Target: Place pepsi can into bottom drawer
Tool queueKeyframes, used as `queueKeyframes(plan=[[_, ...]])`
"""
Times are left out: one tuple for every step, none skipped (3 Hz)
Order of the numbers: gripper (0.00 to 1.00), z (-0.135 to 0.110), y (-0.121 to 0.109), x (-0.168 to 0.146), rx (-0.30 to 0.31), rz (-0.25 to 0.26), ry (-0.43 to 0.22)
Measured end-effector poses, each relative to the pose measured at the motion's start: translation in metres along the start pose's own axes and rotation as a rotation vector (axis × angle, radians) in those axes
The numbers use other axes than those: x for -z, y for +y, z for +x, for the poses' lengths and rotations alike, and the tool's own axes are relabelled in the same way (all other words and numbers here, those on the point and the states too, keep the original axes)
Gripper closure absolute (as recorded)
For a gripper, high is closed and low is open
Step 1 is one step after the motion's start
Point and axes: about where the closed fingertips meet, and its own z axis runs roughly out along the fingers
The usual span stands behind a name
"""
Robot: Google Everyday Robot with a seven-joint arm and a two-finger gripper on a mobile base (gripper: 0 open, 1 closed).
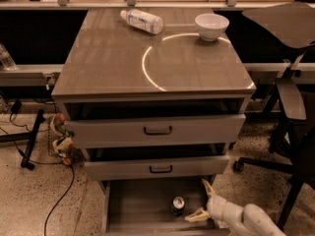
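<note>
The pepsi can (177, 205) stands upright on the floor of the open bottom drawer (138, 208), right of its middle, silver top facing up. My gripper (201, 201) is just to the right of the can, inside the drawer's right side. It is open and apart from the can: one pale finger (207, 187) points up and back, the other (196, 216) points left near the drawer's front. The white arm runs off to the lower right.
The two upper drawers (157, 130) are partly pulled out above the bottom one. A clear plastic bottle (141, 21) and a white bowl (211, 26) lie on the cabinet top. An office chair (290, 97) stands at right. A cable and small basket (60, 139) are at left.
</note>
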Motion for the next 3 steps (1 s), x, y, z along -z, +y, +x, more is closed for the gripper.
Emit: queueKeyframes(plan=[[0.00, -0.020, -0.024, 0.072, -0.038, 0.133, -0.015], [0.19, -0.030, -0.035, 0.130, -0.042, 0.222, 0.032], [0.16, -0.032, -0.036, 0.131, -0.040, 0.223, 0.032]])
